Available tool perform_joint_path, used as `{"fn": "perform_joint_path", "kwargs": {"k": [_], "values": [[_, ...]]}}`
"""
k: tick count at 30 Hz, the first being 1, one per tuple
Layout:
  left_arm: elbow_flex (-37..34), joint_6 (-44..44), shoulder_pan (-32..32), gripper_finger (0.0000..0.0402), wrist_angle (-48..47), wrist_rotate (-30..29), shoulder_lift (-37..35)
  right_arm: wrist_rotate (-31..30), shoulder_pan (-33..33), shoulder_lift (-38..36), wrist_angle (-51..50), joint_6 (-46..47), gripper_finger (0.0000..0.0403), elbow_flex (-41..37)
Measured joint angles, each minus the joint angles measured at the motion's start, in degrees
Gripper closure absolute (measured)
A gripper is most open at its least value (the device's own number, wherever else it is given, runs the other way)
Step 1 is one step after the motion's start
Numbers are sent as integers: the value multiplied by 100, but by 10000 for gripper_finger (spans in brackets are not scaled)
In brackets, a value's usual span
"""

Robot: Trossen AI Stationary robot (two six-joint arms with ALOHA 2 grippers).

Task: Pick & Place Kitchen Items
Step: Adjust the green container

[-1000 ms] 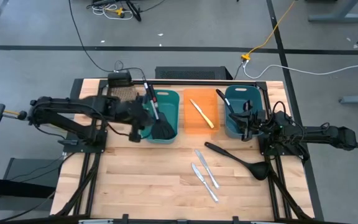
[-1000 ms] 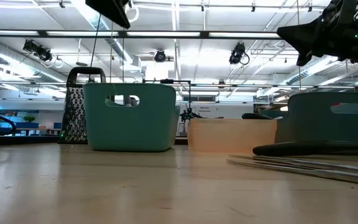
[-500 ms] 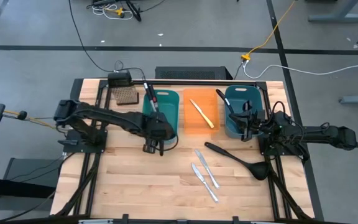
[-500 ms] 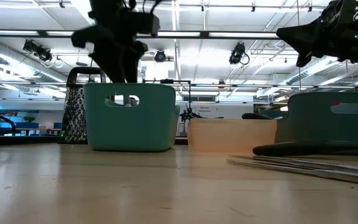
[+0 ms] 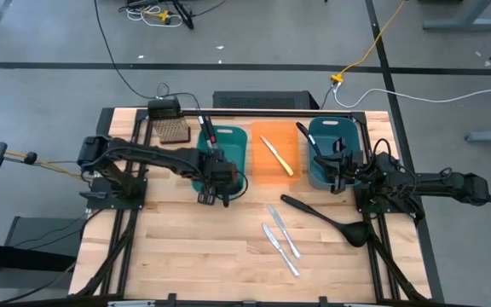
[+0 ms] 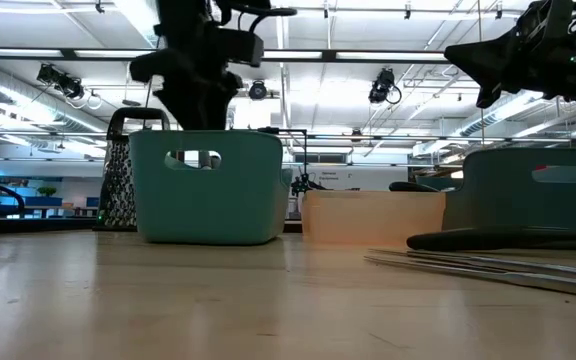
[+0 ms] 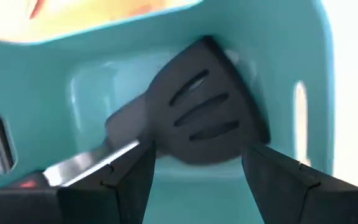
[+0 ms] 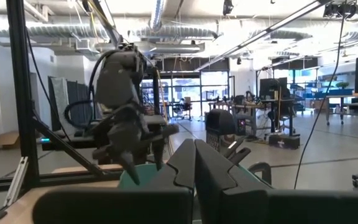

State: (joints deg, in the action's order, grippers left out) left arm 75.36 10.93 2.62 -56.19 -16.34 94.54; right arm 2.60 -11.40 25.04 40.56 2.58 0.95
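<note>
A black slotted spatula lies inside the left teal bin. Its blade is down at the bin's wall, and its handle leans over the far rim. My left gripper hangs open just above it, pointing steeply down into the bin, with a finger on either side and apart from it. A black ladle and two silver knives lie flat on the table. A yellow-handled knife lies in the orange bin. My right gripper waits shut by the right teal bin.
A black utensil handle sticks up out of the right teal bin. A brown perforated grater stands at the far left, behind the left bin. The three bins stand in a row along the far side. The ladle and knives take up the near right.
My left gripper has swung toward the table's right and near edge, sunk toward the left teal bin and tipped steeply downward. It has let go of the spatula. The spatula hung over the bin before; now its blade lies in the bin and its handle leans on the far rim.
</note>
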Motion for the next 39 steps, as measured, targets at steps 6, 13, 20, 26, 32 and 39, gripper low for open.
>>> {"fn": "perform_joint_path", "kwargs": {"k": [6,13,20,26,32,39], "values": [[934,-380,-97,158,-1003,384,-21,-1,0,0,20,1,397,0],[980,-761,-5,158,-1019,1044,-4,-1,0,0,33,10,397,0],[448,-867,103,158,-741,1206,3,-1,0,0,25,12,397,0],[253,-912,117,158,-552,1284,3,-1,0,0,23,10,397,0],[183,-939,141,158,-202,1512,35,-1,0,0,17,10,397,0],[180,-882,150,158,24,1579,322,-1,0,0,17,10,397,0]]}}
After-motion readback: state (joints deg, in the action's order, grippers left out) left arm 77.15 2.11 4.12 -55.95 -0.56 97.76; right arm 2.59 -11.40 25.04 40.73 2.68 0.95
